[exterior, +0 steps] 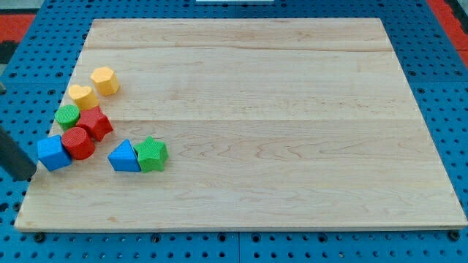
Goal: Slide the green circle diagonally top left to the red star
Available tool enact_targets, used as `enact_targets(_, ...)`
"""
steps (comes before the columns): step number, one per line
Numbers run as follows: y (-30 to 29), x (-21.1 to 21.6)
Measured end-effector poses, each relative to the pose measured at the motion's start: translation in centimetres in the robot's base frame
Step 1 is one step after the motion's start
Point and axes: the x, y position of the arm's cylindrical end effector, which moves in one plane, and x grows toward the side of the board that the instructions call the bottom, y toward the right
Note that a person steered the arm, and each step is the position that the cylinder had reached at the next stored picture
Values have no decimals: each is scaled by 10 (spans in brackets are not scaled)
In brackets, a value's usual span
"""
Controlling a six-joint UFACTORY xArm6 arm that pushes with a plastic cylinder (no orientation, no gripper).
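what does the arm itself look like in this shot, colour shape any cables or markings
Only a short stretch of my rod shows, a plain dark, nearly black bar at the view's left edge, running down to my tip, just left of the blue cube. It looks straight and smooth. No cables, markings or labels can be made out, and the rest of the arm is out of frame.

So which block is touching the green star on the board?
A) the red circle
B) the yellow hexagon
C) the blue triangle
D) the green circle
C: the blue triangle sits right against the view's left side of the green star, while the yellow hexagon, red circle and green circle all lie apart from it, further toward the view's left.
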Motion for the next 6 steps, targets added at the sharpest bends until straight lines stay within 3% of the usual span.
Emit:
enact_targets(2, 23, -27)
enact_targets(4, 5, -43)
enact_targets(5, 10, -75)
enact_targets(6, 67, -90)
